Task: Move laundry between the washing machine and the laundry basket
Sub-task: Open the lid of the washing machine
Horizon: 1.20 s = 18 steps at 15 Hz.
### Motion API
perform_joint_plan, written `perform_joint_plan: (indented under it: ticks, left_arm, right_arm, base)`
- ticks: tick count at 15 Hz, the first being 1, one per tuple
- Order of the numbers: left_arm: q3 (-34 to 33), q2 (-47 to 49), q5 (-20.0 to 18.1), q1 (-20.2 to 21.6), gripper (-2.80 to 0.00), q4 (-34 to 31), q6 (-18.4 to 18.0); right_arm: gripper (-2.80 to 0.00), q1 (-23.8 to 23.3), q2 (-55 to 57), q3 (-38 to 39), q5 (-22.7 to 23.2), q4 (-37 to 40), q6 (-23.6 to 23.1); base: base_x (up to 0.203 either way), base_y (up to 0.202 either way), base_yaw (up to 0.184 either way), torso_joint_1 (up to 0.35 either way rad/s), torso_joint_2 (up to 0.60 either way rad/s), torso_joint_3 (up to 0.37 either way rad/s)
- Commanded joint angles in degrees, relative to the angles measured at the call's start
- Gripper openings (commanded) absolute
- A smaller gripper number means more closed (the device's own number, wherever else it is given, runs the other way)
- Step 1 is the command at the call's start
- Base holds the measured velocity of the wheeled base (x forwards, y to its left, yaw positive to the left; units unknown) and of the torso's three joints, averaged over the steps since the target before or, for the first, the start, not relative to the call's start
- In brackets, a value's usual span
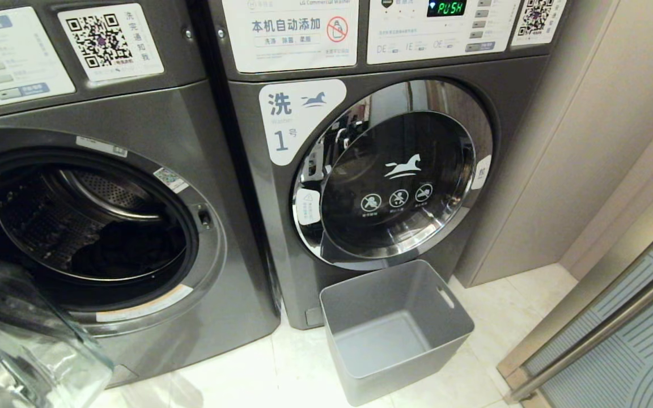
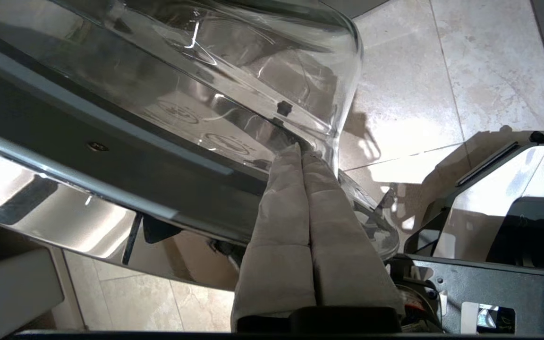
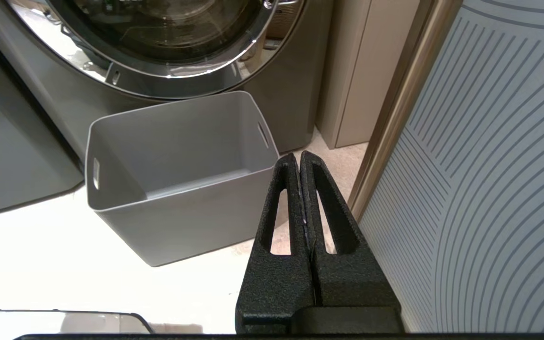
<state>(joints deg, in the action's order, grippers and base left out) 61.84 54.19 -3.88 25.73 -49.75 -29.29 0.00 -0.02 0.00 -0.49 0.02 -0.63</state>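
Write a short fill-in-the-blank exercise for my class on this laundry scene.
1. The door of the left washing machine stands ____.
2. The grey laundry basket is ____ inside.
3. The basket stands on the floor before the machine whose door is ____.
4. The left gripper has its jaws ____.

Missing words: open; empty; closed; shut

Dark laundry (image 1: 128, 249) indistinct in drum; open door (image 1: 15, 340) cut off by edge

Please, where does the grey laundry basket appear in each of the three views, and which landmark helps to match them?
Head view: laundry basket low, right of centre, on the floor below the closed round door.
Left wrist view: only a grey corner at the top right edge, perhaps the basket; cannot tell.
Right wrist view: left of centre, beyond the right claw.
Shared landmark: that chrome-ringed door, seen in the head and right wrist views.
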Motion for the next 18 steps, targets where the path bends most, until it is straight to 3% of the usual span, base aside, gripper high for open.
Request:
perform_joint_plan:
  ticks: [1, 6, 15, 18]
  left_arm:
    - [0.07, -0.03, -0.1, 1.74, -2.8, -0.26, -0.75]
    - [0.03, -0.02, -3.73, 10.71, -2.8, -1.23, -7.5]
    - [-0.49, 0.48, -3.99, 19.14, -2.8, -1.23, -7.77]
    - [-0.13, 0.63, -3.87, 23.25, -2.8, -1.15, -9.95]
  right_arm:
    - [-2.8, 0.0, 0.02, 0.0, 0.0, 0.02, -0.02]
    - [-2.8, 0.0, 0.02, 0.0, -0.04, 0.02, -0.01]
    - [-2.8, 0.0, 0.02, 0.0, 0.05, -0.02, -0.07]
    - [-2.8, 0.0, 0.02, 0.0, -0.04, -0.02, 0.02]
  base:
    - [0.0, 0.0, 0.0, 0.0, 0.0, 0.0]
    - [0.0, 0.0, 0.0, 0.0, 0.0, 0.0]
    - [0.0, 0.0, 0.0, 0.0, 0.0, 0.0]
    - [0.0, 0.0, 0.0, 0.0, 0.0, 0.0]
